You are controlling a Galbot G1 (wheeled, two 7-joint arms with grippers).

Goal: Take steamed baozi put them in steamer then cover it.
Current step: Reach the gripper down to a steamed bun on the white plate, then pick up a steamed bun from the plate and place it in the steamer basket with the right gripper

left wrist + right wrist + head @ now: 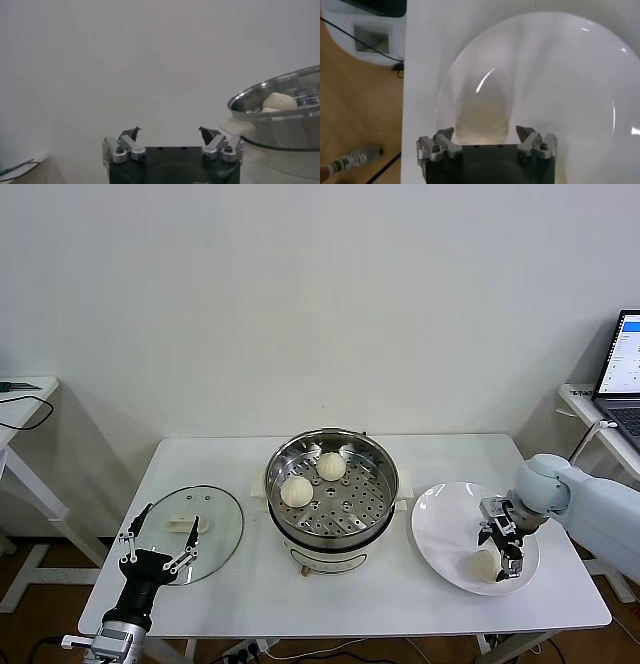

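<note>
Stainless-steel steamer (332, 489) stands mid-worktop (400, 594) holding two baozi (296, 491) (331, 465). Right claw (499, 550) hangs over the white plate (440, 529), fingers spread, straddling a third baozi (482, 117) without gripping it. Left claw (161, 539) idles open over the glass lid (215, 534).
</note>
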